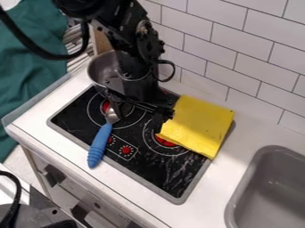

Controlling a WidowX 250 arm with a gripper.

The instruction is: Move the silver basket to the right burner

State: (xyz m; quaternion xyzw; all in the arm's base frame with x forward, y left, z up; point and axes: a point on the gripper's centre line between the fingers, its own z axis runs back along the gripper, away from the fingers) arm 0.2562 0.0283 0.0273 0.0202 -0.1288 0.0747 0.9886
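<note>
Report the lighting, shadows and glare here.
Camera view: soft, fairly even light on the wall tiles; pale streaks on the black stovetop, glare or smears, I can't tell which; the sink shaded darker inside; small pale glints on the black arm.

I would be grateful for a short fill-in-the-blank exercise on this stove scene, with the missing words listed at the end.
The cloth lying partly over the cooktop is ____ in colour.
The utensil with its metal head on the cooktop has a ____ handle.
In the picture, the sink is to the ____ of the silver basket.
The wall is covered in white ____.

Missing words: yellow; blue; right; tiles.
</note>
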